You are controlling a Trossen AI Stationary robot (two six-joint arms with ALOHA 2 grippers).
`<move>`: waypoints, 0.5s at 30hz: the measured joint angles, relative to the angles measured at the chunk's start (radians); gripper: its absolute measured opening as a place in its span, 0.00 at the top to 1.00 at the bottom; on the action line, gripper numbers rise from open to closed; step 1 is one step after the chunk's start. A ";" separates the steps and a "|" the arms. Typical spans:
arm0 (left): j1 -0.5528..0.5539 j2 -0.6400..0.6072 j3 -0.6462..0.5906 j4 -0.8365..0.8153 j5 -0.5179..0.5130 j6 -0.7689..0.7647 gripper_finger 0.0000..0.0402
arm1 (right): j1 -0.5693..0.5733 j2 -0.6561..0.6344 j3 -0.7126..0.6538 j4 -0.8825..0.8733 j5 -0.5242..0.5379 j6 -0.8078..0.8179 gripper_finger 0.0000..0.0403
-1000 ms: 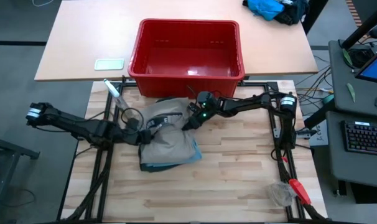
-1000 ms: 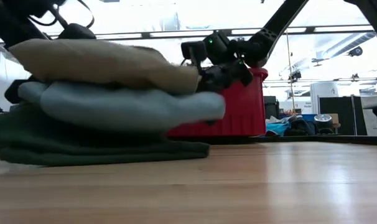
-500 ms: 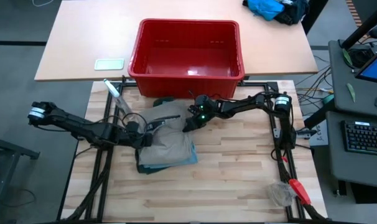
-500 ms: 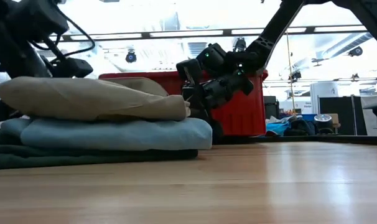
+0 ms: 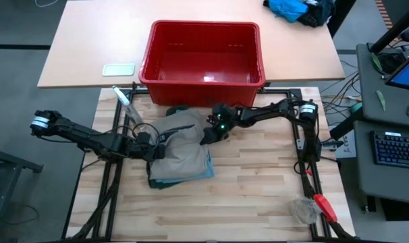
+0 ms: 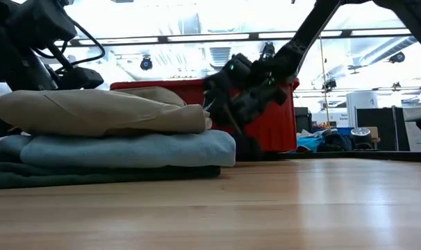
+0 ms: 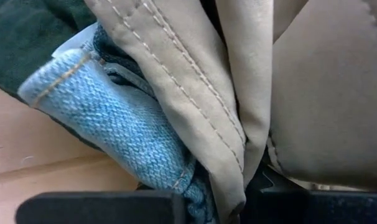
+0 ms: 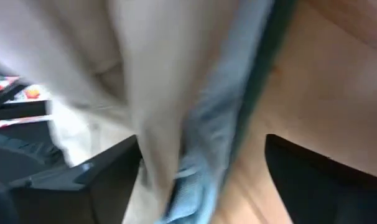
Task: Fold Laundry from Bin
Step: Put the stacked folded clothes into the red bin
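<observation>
Stack of three soft garments on the pale wooden table (image 5: 258,196): khaki-taupe piece (image 5: 184,152) on top, light blue denim trousers (image 6: 127,148) in the middle, dark green shorts (image 6: 30,173) at the bottom.

Left gripper (image 5: 157,148) at the stack's near-left edge, fingers pressed together, pinching the khaki-taupe piece's seamed edge, with the denim fold just beside.

Right gripper (image 5: 208,133) at the stack's far-right corner, fingers (image 8: 107,168) spread, khaki and denim edges lying between them.

Bright red rectangular plastic bin (image 5: 203,84) just beyond both grippers, close behind the stack. Clear plastic bottle near the left arm.
</observation>
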 joint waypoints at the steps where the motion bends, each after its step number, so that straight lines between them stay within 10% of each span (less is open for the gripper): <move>1: 0.000 0.001 0.000 0.001 0.000 0.000 0.91 | 0.002 0.018 0.000 0.011 0.002 0.000 0.17; 15: 0.000 0.002 -0.002 0.010 0.005 -0.001 0.91 | 0.027 0.158 0.071 0.295 -0.061 0.043 0.09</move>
